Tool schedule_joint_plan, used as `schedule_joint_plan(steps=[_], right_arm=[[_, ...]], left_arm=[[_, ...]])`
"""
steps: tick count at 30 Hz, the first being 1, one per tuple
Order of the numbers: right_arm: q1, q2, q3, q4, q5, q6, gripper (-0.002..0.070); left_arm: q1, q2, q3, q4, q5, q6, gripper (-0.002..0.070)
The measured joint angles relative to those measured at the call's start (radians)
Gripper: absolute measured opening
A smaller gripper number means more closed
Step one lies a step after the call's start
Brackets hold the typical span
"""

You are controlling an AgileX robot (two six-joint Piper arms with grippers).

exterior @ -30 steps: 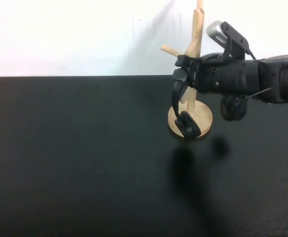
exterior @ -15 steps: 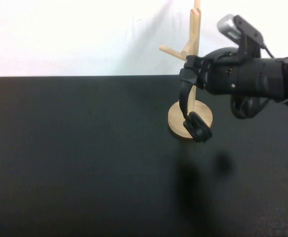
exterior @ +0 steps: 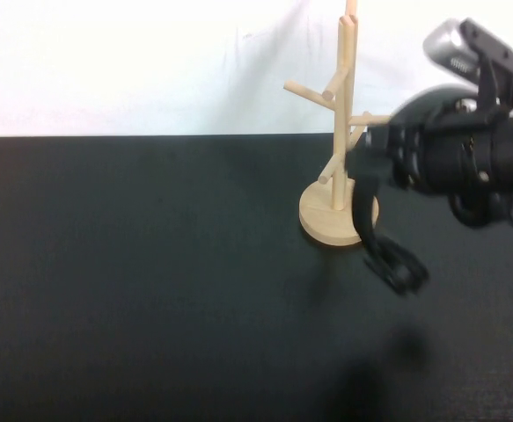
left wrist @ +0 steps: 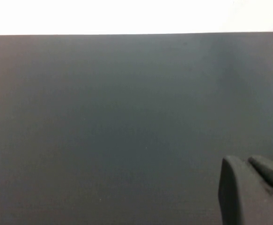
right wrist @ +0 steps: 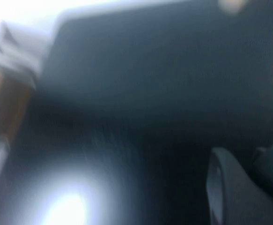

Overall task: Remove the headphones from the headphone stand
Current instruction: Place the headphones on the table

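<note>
Black table [exterior: 150, 290] fills most of the high view, and its left part carries nothing of the task. The left gripper [left wrist: 253, 187] shows mainly in its own wrist view, low over bare tabletop; two dark fingers lie close together there, but I cannot tell if they are fully closed. I judge this arm is parked, because it is well apart from the work.

Going to the right, the headphone stand [exterior: 342, 141] stands upright on its round disc base, near the far edge of the table. Its pegs are bare; nothing hangs on them.

Just beside the stand, on its right, the headphones [exterior: 381, 237] hang in the air, clear of the pegs. The right gripper [exterior: 377, 149] is clamped on the top of the thin headband, so the weight hangs under the grip. This hold seems chosen so that the band could slip off a peg. The long axis of the headphones is near vertical, a little tilted: the band goes down from the gripper, and the lower ear cup [exterior: 399, 265] points down and to the right, in front of the base's right edge. The second cup seems half hidden under the arm. Judging from this, the removal is done.
</note>
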Motion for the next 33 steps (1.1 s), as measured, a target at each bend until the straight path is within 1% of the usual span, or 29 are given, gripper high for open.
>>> schedule_joint_plan(steps=[2, 7, 10, 12, 15, 16, 17, 21, 28, 33], right_arm=[[0.0, -0.019, 0.0, -0.168, 0.089, 0.147, 0.0057], [0.008, -0.03, 0.002, -0.525, 0.319, 0.429, 0.0057], [0.051, -0.03, 0.007, -0.715, 0.366, 0.593, 0.0057], [0.093, -0.024, 0.007, -0.785, 0.356, 0.653, 0.0057], [0.164, 0.016, 0.005, -0.8, 0.313, 0.688, 0.0057], [0.231, 0.078, -0.002, -0.792, 0.302, 0.693, 0.0057], [0.208, 0.07, -0.013, -0.785, 0.293, 0.695, 0.0057], [0.257, 0.203, -0.092, -0.766, 0.283, 0.699, 0.0057], [0.327, 0.46, -0.319, -0.728, 0.306, 0.699, 0.0057], [0.329, 0.595, -0.473, -0.668, 0.344, 0.679, 0.0057]], left_arm=[[0.0, 0.0, 0.0, 0.0, 0.0, 0.0, -0.0003], [0.0, 0.0, 0.0, 0.0, 0.0, 0.0, -0.0003], [0.0, 0.0, 0.0, 0.0, 0.0, 0.0, -0.0003], [0.0, 0.0, 0.0, 0.0, 0.0, 0.0, -0.0003], [0.0, 0.0, 0.0, 0.0, 0.0, 0.0, -0.0003], [0.0, 0.0, 0.0, 0.0, 0.0, 0.0, -0.0003], [0.0, 0.0, 0.0, 0.0, 0.0, 0.0, -0.0003], [0.0, 0.0, 0.0, 0.0, 0.0, 0.0, -0.0003], [0.0, 0.0, 0.0, 0.0, 0.0, 0.0, -0.0003], [0.0, 0.0, 0.0, 0.0, 0.0, 0.0, -0.0003]])
